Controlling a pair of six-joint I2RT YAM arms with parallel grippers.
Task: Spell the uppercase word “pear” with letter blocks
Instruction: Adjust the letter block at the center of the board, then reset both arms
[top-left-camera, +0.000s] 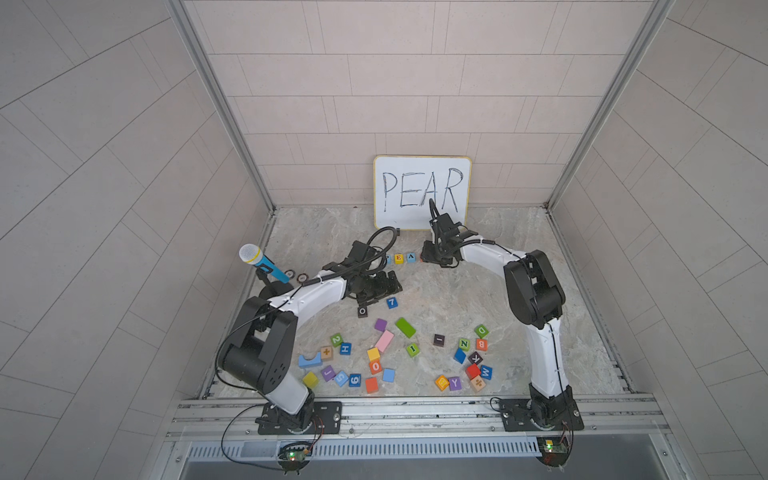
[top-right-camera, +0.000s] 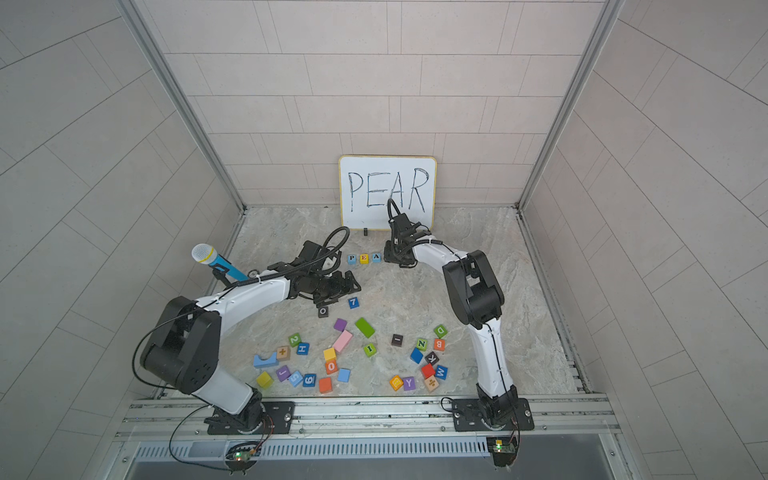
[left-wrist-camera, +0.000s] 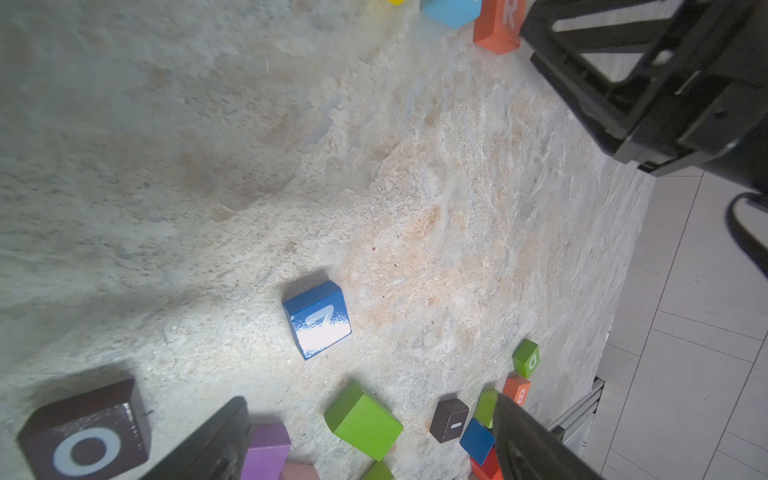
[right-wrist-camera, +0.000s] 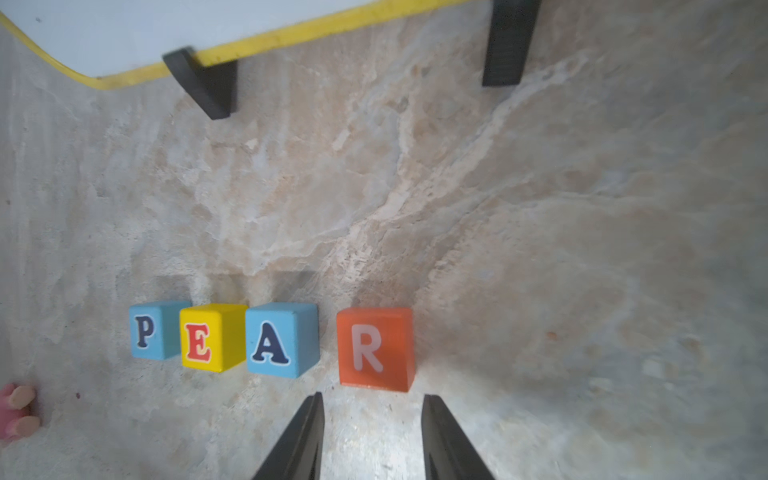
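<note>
All 4 letters stand on the bench (right-wrist-camera: 561, 216) in front of the whiteboard (top-left-camera: 422, 191). The P block (right-wrist-camera: 145, 330), E block (right-wrist-camera: 208, 338) and A block (right-wrist-camera: 276, 340) touch in a row. The R block (right-wrist-camera: 374, 349) sits in line just beside the A block, with a small gap between them. The right end effector (right-wrist-camera: 372, 399) hangs just short of the R block with its jaws partly apart, roughly as wide as that block, and grips nothing; the R block rests free on the bench. The left end effector (left-wrist-camera: 370, 399) is well apart from the row, over the loose pile, with its jaws wide and empty. The word reads correctly, so the step in hand looks like finishing the R placement: either closing that gap or backing off cleanly. To close the gap, I would not re-grip, since 1 finger would have to slip between the A and R blocks and could knock both. A light, slow push on the R block's far side, square to that face, should slide it until it just meets the A block. It should stop at contact, because more force would likely shove the other 3 out of line. A push off-centre would probably twist the letter face. When leaving, the right arm should draw back along its own line before swinging, so neither finger clips a corner. The left arm has no part in this and is best kept where it is.
</note>
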